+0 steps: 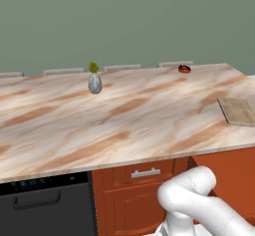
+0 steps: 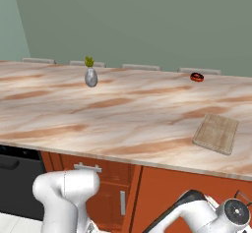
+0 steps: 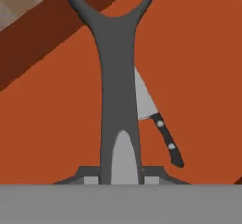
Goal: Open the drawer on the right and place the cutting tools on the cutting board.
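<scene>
In the hand view my gripper (image 3: 120, 178) is shut on a dark grey tool (image 3: 118, 76) with a long shaft that forks into two curved arms at its far end. Behind it a knife (image 3: 163, 133) with a black riveted handle and a silver blade lies on the reddish-brown floor of the drawer (image 3: 198, 53). The shaft partly hides the blade. The cutting board (image 1: 238, 111), thin light tan wood, lies bare on the countertop near its right front edge, also the cutting board (image 2: 216, 132). My arm reaches down below the counter's front.
A grey vase with a green plant (image 1: 94, 83) stands mid-counter, and a small red-and-black object (image 1: 184, 68) sits far back. Below the counter are a black dishwasher (image 1: 45, 205) and a shut drawer with a silver handle (image 1: 146, 173). Chair backs line the far edge.
</scene>
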Controlling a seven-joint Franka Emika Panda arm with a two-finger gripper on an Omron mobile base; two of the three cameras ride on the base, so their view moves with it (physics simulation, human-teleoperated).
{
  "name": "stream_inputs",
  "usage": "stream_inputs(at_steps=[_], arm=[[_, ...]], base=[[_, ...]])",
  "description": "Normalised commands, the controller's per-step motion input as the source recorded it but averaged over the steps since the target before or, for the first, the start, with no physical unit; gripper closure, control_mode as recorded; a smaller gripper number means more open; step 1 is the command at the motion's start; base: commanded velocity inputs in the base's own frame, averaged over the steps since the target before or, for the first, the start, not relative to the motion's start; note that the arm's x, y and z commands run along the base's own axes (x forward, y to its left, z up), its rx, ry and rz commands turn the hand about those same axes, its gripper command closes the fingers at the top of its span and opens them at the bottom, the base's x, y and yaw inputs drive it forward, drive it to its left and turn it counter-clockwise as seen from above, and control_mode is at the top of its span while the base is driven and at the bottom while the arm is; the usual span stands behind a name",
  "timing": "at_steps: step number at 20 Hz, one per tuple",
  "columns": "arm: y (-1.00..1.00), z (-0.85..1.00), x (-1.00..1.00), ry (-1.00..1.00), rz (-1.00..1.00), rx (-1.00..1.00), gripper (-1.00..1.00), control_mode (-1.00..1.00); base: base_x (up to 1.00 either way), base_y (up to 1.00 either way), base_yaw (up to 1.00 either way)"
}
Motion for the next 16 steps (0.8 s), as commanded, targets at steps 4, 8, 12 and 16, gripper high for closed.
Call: stream_inputs(at_steps=[4,8,12,16], arm=[[0.39,1.0,0.31,-0.03,-0.11,-0.01,1.0,-1.0],[0.53,1.0,0.64,0.03,-0.1,-0.02,1.0,-1.0],[0.55,1.0,0.85,0.12,-0.1,-0.06,1.0,-1.0],[0.53,1.0,0.99,0.21,-0.09,-0.04,1.0,-1.0]], base=[[0.0,0.0,0.0],[0.0,0.0,0.0],[0.0,0.0,0.0],[0.0,0.0,0.0]])
